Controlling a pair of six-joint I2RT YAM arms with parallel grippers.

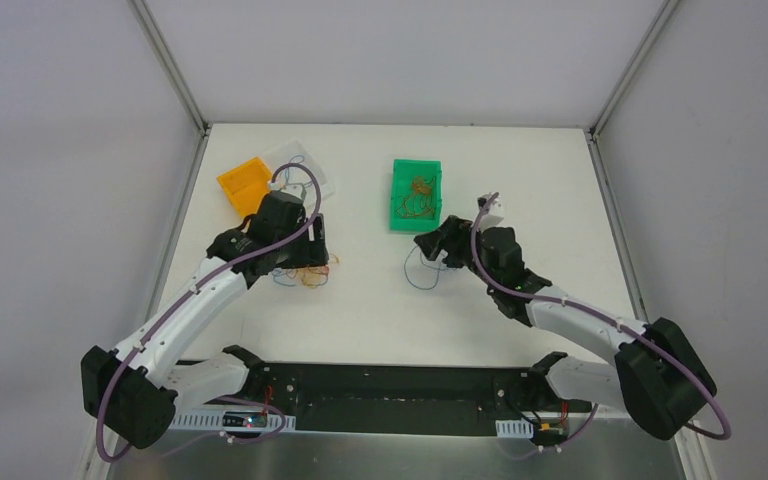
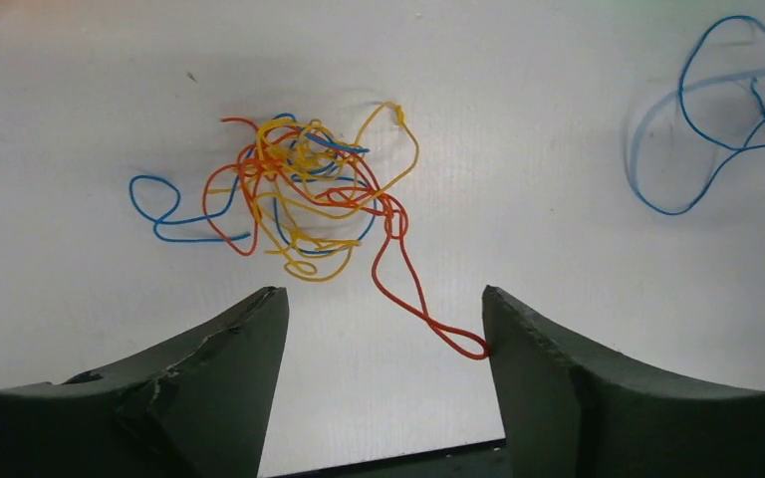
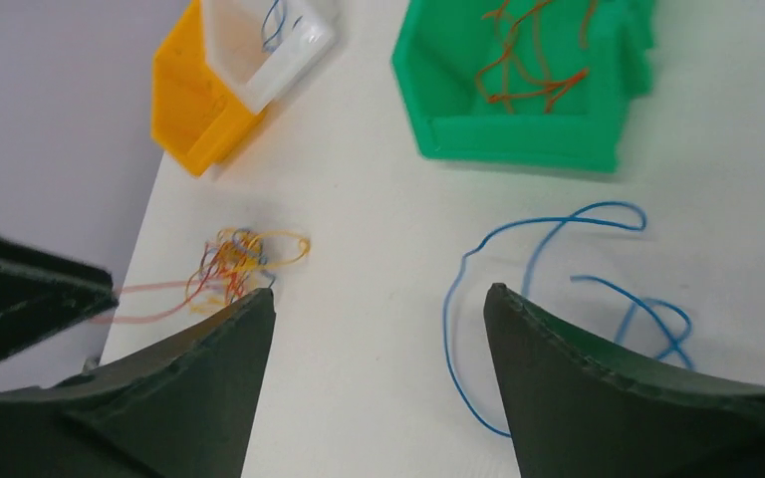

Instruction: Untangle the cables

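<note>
— Cables [image 2: 299,189]?
— Knotted together, orange, blue, yellow, on table [image 1: 370,310], just ahead of left gripper [image 2: 383,299]. Loose blue cable [image 3: 446,319] beside right gripper [image 3: 379,299], near green bin [image 3: 518,139].
— Grippers?
— Both spread open, gripping nothing.

Lighting is even and diffuse, from above; the white surface [image 1: 380,310] is rendered bright and flat. Faint soft shadows are cast beside the cables [image 2: 299,189]. In the right wrist view, the far tangle is smeared and the fingers [image 3: 189,398] underexposed.
</note>
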